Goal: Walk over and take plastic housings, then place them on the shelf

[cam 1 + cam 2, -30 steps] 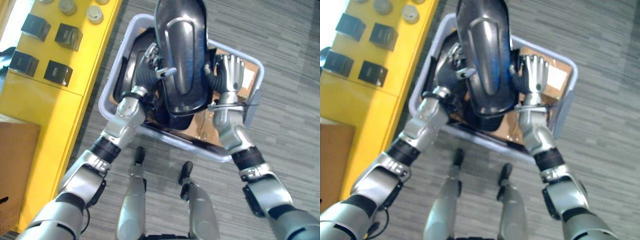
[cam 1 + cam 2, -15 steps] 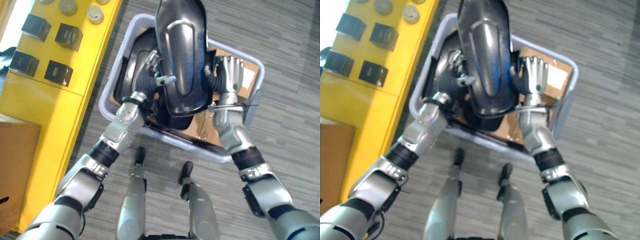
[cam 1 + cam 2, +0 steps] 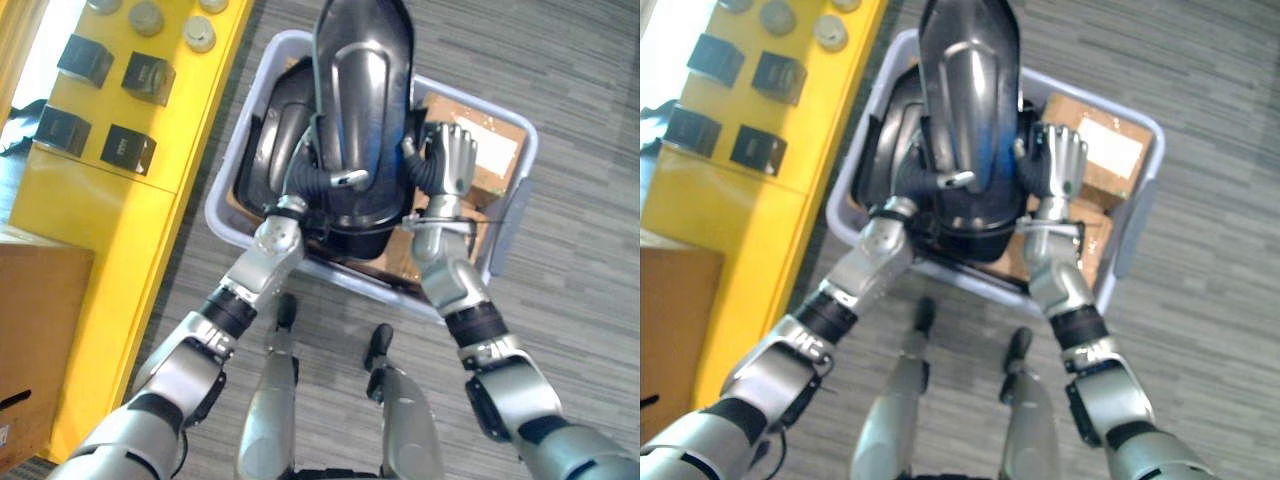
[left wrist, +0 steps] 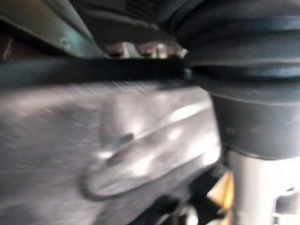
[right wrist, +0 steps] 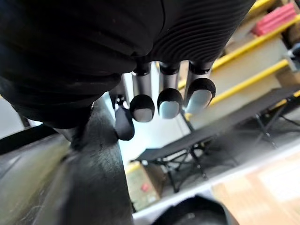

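Holding the glossy black plastic housing (image 3: pixel 365 110) up between both hands, you have it lifted above the grey plastic bin (image 3: pixel 512 222), which sits on the striped grey carpet (image 3: pixel 580 60). Your right hand (image 3: pixel 450 160) is closed on the housing's right edge, gripping it between thumb and fingers. Your left hand (image 3: pixel 335 180) is at the housing's left side, low down and mostly tucked behind it. You can't tell how that hand is set.

A second black housing (image 3: pixel 280 120) lies in the bin's left half, partly under the lifted one. A cardboard box (image 3: pixel 490 145) sits in the bin's right half, just beside your right hand. The yellow shelf (image 3: pixel 90 210) stands just left of the bin, carrying black boxes (image 3: pixel 148 75) and round grey caps (image 3: pixel 198 33). A brown carton (image 3: pixel 30 330) stands against the shelf's near end.
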Available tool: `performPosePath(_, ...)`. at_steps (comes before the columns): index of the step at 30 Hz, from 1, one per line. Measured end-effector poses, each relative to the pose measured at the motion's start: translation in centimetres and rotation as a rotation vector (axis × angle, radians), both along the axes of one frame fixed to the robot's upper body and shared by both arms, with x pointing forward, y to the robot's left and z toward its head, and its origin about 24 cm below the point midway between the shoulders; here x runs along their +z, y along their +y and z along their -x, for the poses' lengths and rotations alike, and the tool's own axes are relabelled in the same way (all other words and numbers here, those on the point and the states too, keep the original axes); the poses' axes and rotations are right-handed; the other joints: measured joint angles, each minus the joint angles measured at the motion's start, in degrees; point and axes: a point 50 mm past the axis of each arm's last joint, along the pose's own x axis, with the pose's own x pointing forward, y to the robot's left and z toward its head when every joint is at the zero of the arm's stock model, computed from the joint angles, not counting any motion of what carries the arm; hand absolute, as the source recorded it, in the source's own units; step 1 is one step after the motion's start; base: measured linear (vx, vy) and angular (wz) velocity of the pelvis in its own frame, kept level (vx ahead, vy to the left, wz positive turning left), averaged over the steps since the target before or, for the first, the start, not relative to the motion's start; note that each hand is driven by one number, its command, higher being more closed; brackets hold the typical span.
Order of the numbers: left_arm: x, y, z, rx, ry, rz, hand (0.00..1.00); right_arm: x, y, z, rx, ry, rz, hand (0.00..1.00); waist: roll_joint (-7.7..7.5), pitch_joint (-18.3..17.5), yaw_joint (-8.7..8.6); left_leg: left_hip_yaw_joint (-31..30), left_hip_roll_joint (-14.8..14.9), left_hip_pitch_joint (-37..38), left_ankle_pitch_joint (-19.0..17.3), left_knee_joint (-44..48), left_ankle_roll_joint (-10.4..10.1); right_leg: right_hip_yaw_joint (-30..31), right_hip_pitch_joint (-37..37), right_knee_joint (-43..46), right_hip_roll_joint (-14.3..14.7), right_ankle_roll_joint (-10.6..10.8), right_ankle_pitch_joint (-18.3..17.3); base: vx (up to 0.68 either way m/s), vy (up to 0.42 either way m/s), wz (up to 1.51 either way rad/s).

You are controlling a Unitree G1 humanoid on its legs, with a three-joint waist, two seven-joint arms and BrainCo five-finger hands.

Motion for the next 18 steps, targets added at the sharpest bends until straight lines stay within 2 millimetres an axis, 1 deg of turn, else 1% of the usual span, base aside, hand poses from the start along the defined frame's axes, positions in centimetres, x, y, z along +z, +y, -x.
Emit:
performPosePath(1, 0.0, 0.1, 0.0, 0.024, -0.009, -0.008, 1.0, -0.9, 0.3, 0.3, 0.015, 0.022, -0.004, 1.0, 0.0, 0.0, -0.07, 0.0, 0.1, 0.0, 0.0, 0.0, 0.0, 0.0, 0.0, 0.0, 0.0, 0.0, 0.0, 0.0, 0.0, 0.0)
performPosePath(3, 0.0, 0.3, -0.1, 0.06, -0.005, 0.005, 1.0, -1.9, 1.0, 0.9, 0.049, 0.043, -0.017, 1.0, 0.0, 0.0, -0.22, 0.1, 0.3, 0.1, 0.0, -0.1, 0.0, 0.1, 0.1, 0.0, 0.1, 0.0, 0.0, 0.0, 0.0, 0.0)
performPosePath(7, -0.5, 1.5, -0.6, 0.154, 0.028, 0.037, 1.0, -2.9, 2.3, 1.8, 0.106, 0.057, -0.027, 1.0, 0.01, 0.0, -0.42, 0.2, 0.6, 0.4, 0.0, -0.3, 0.0, 0.1, 0.2, -0.2, 0.3, -0.1, 0.1, 0.0, 0.0, -0.01)
performPosePath(9, -1.2, 2.2, -0.6, 0.205, 0.053, 0.059, 1.0, -3.6, 3.0, 2.3, 0.139, 0.057, -0.02, 1.0, 0.01, 0.0, -0.38, 0.2, 0.8, 1.5, 0.1, -0.9, -0.1, 0.1, 1.3, -0.8, 0.4, -0.1, 0.3, 0.0, 0.0, 0.0)
performPosePath(11, -1.7, 2.6, -0.5, 0.237, 0.07, 0.072, 1.0, -3.8, 3.4, 2.6, 0.16, 0.045, -0.016, 1.0, 0.01, 0.0, -0.41, 0.3, 0.8, 2.5, 0.2, -1.7, -0.2, 0.0, 2.0, -1.2, 0.4, -0.1, 0.3, 0.0, 0.0, 0.0)
performPosePath(13, -1.6, 2.9, -0.6, 0.248, 0.072, 0.091, 1.0, -3.5, 3.7, 2.8, 0.177, 0.028, -0.017, 1.0, 0.01, 0.0, -0.42, 0.3, 0.9, 2.4, 0.2, -1.8, -0.2, 0.0, 2.0, -1.4, 0.4, -0.1, 0.3, 0.02, -0.003, 0.0)
performPosePath(17, -1.6, 2.9, -0.6, 0.242, 0.079, 0.109, 1.0, -3.3, 3.7, 2.8, 0.182, 0.02, -0.006, 1.0, 0.0, 0.0, -0.42, 0.3, 0.9, 2.2, 0.2, -1.8, -0.2, 0.0, 2.0, -1.6, 0.4, 0.0, 0.3, 0.02, -0.006, 0.0)
performPosePath(18, -1.6, 2.9, -0.6, 0.231, 0.092, 0.13, 1.0, -3.2, 3.7, 2.8, 0.181, 0.009, 0.001, 0.0, 0.0, 0.0, -0.46, 0.4, 0.9, 2.2, 0.2, -1.8, -0.2, 0.0, 2.0, -1.6, 0.4, 0.0, 0.3, 0.05, -0.014, -0.01)
